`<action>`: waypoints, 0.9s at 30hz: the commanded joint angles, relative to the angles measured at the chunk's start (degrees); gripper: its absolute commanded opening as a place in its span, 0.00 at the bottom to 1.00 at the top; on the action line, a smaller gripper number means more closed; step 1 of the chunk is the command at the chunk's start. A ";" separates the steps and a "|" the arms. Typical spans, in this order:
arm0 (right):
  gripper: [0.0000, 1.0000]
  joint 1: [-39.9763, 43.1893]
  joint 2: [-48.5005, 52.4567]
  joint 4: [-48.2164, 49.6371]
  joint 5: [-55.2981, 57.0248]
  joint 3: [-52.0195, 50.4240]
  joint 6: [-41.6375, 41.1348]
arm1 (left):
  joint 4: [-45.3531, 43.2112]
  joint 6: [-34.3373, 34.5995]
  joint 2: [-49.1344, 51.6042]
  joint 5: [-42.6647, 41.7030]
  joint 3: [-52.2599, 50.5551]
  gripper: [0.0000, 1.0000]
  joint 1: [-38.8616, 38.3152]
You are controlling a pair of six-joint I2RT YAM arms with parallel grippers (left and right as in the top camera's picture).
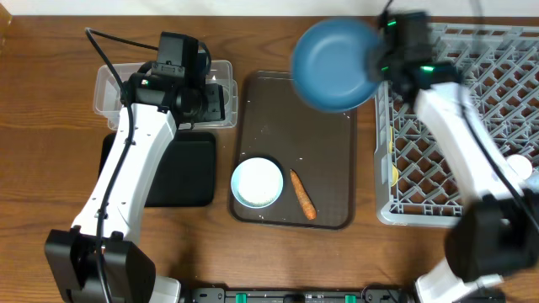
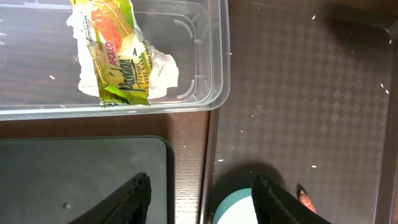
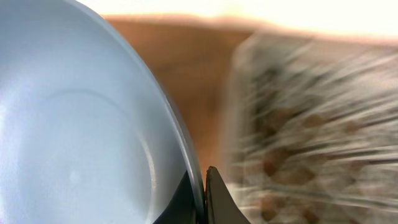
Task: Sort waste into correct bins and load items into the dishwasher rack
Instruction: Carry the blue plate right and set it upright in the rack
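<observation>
A: The right gripper is clamped on the rim of the plate. The plate hangs tilted over the brown tray's far end, just beside the rack.

B: Then turn it edge-on, line it up between pegs and lower it slowly. A rim pinch may let it swing.

A: And the left gripper?

B: Jaws apart, empty, above the black tray and near the tub.

A: The surface?

B: A wooden table, with white specks on the brown tray. Of the room, only a pale strip shows beyond the table's far edge.
</observation>
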State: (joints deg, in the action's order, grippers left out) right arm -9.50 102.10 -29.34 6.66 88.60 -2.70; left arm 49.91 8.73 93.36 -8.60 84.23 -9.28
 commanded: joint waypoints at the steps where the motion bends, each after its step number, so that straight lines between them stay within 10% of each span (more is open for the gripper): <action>1: 0.01 2.34 -6.88 1.31 15.52 1.68 10.49 | 0.17 -0.57 0.20 0.52 0.37 0.55 -0.13; 9: 0.01 9.22 -9.18 14.47 39.28 1.66 31.87 | 0.17 -0.57 0.20 0.52 0.39 0.55 -0.13; 27: 0.01 30.99 0.46 32.61 39.43 1.66 59.63 | 0.20 -0.57 0.20 0.50 0.39 0.55 -0.13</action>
State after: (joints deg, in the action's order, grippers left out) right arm 18.90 100.92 1.02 45.08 89.58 51.99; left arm 49.91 8.73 93.36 -8.60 84.23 -9.28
